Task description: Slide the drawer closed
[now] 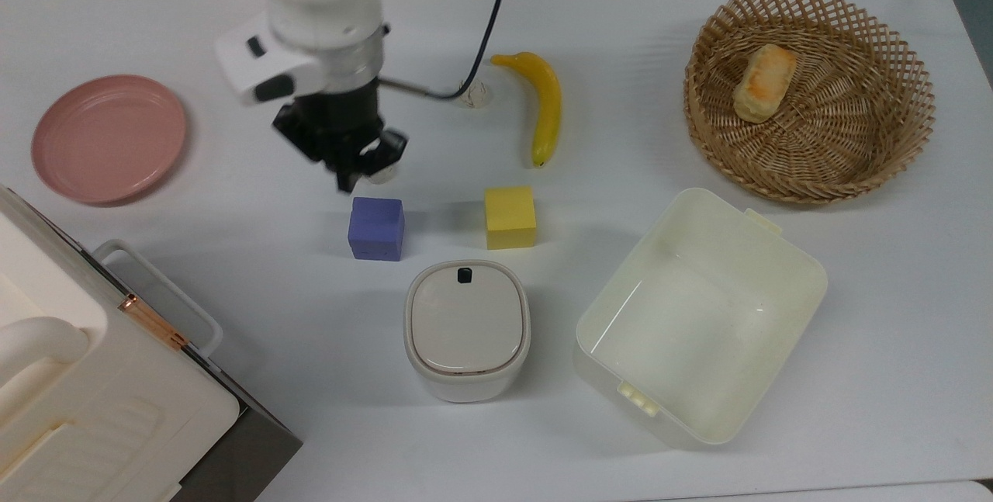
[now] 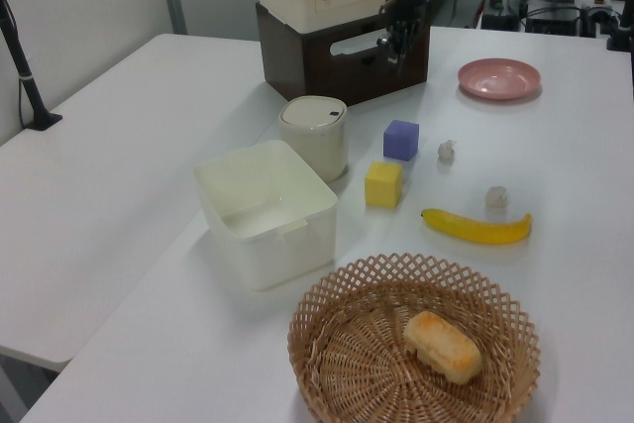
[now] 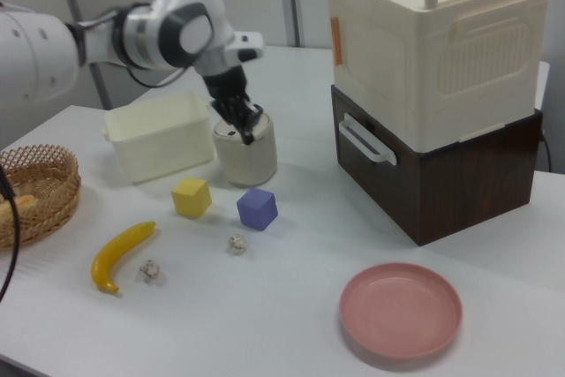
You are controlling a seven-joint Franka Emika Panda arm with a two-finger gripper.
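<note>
The drawer (image 3: 441, 184) is a dark brown front panel under the cream cabinet (image 3: 424, 50), and it sits flush with the cabinet in the right view. Its white loop handle (image 3: 365, 140) faces the table. In the top view the handle (image 1: 159, 285) juts out at the lower left. My gripper (image 1: 342, 180) is shut on nothing and hangs well off the handle, high up near the purple cube (image 1: 376, 228). In the left view the gripper (image 2: 394, 51) shows in front of the drawer (image 2: 332, 71). The right view has the gripper (image 3: 249, 131) before the lidded bin (image 3: 245, 152).
A pink plate (image 1: 108, 137) lies at the top view's left. On the table stand a yellow cube (image 1: 510, 216), a lidded beige bin (image 1: 467, 330) and a cream tub (image 1: 799, 269). There are also a banana (image 1: 546, 102), two paper balls (image 3: 236, 244) and a wicker basket (image 1: 900, 137) holding bread.
</note>
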